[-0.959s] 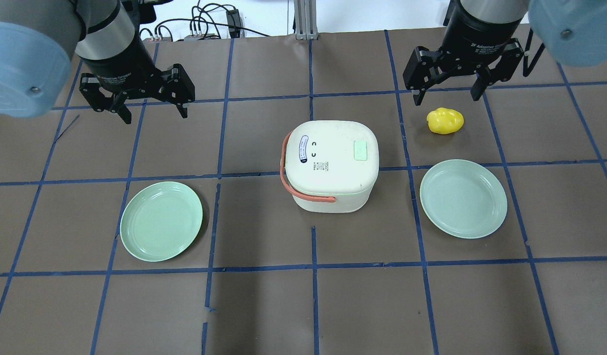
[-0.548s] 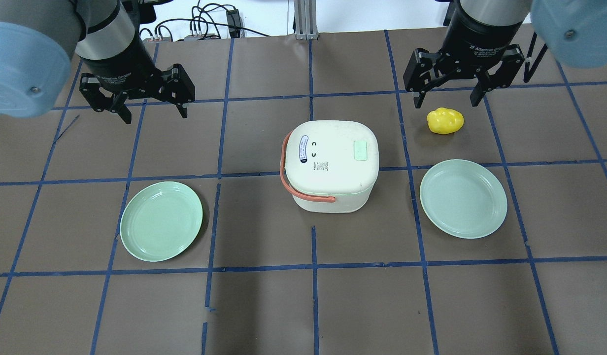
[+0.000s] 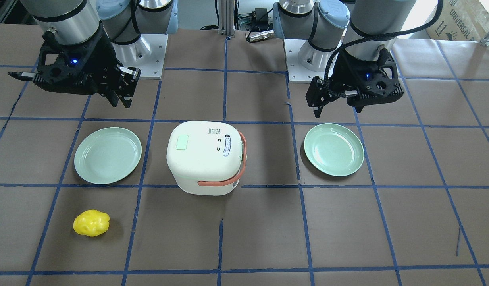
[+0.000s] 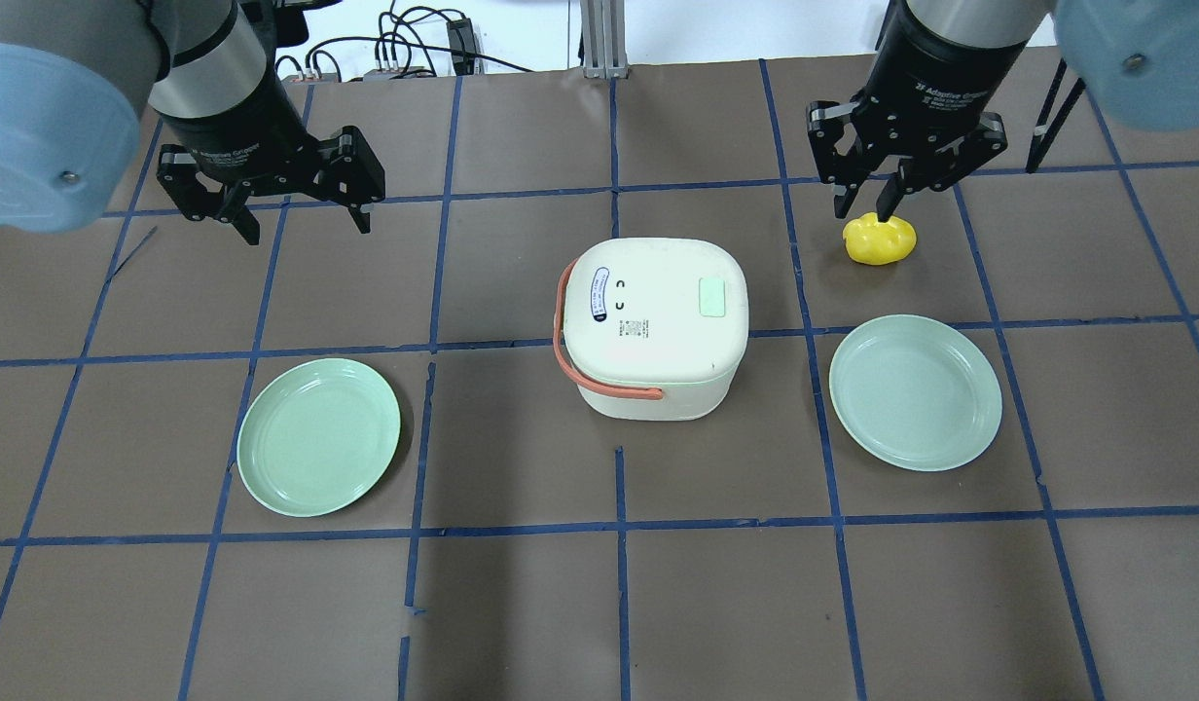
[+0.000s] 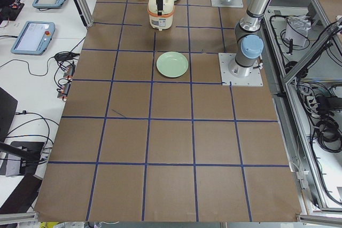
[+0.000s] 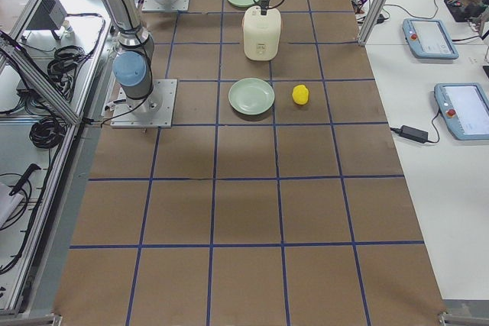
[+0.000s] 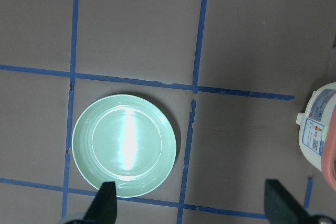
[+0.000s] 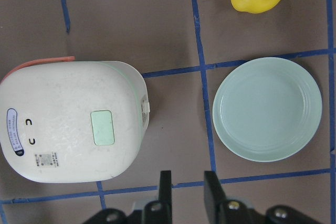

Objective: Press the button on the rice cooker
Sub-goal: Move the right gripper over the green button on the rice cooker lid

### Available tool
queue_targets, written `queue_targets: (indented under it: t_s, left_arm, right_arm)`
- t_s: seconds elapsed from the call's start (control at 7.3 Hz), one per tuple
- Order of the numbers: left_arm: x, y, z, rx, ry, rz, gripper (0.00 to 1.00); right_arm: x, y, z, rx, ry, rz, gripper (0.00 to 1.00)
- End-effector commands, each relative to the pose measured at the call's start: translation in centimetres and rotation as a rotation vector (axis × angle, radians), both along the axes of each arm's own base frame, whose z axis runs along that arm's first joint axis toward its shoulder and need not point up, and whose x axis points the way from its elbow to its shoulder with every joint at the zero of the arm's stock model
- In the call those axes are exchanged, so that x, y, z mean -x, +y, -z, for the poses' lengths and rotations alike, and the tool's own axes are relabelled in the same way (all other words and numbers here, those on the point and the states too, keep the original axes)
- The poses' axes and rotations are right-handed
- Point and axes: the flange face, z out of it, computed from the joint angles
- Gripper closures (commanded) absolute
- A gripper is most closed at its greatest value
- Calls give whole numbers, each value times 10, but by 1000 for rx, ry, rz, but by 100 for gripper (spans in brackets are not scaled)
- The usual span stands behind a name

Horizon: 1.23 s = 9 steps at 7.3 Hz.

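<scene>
The white rice cooker [image 4: 658, 326] with an orange handle stands mid-table. Its pale green button [image 4: 713, 295] is on the lid's right part and also shows in the right wrist view [image 8: 103, 127]. My right gripper [image 4: 863, 209] hangs above the table, between the cooker and the right plate. Its fingers are drawn together with only a narrow gap and hold nothing; the right wrist view [image 8: 187, 182] shows this too. My left gripper [image 4: 308, 224] is open and empty at the far left, well away from the cooker.
A yellow lumpy object [image 4: 880, 239] lies to the far right of the cooker. A green plate [image 4: 915, 391] lies right of the cooker and another green plate [image 4: 318, 436] lies at the near left. Blue tape lines cross the brown table.
My right gripper's fingers have closed from wide open to nearly together, and the gripper has shifted slightly. The left arm, the cooker and the plates have not moved.
</scene>
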Motion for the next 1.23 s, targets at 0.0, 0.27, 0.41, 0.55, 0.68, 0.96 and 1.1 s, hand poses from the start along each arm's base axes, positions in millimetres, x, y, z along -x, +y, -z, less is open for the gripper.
queue_targets:
  t_s: [0.0, 0.27, 0.41, 0.55, 0.68, 0.96, 1.1]
  left_arm:
    - [0, 0, 0, 0, 0, 0, 0]
    - [0, 0, 0, 0, 0, 0, 0]
    - [0, 0, 0, 0, 0, 0, 0]
    - [0, 0, 0, 0, 0, 0, 0]
    - [0, 0, 0, 0, 0, 0, 0]
    - [0, 0, 0, 0, 0, 0, 0]
    - [0, 0, 0, 0, 0, 0, 0]
  right_arm:
    - [-11, 6, -17, 4, -35, 6, 85]
    - [-40, 4, 0, -35, -67, 20, 86]
    - [-57, 6, 11, -58, -63, 10, 88]
    - [-69, 5, 30, -82, -56, 12, 91]
    - [-72, -5, 41, -34, -64, 13, 91]
    - [-75, -16, 55, -14, -65, 5, 95]
    - [-77, -20, 69, -39, -64, 4, 95]
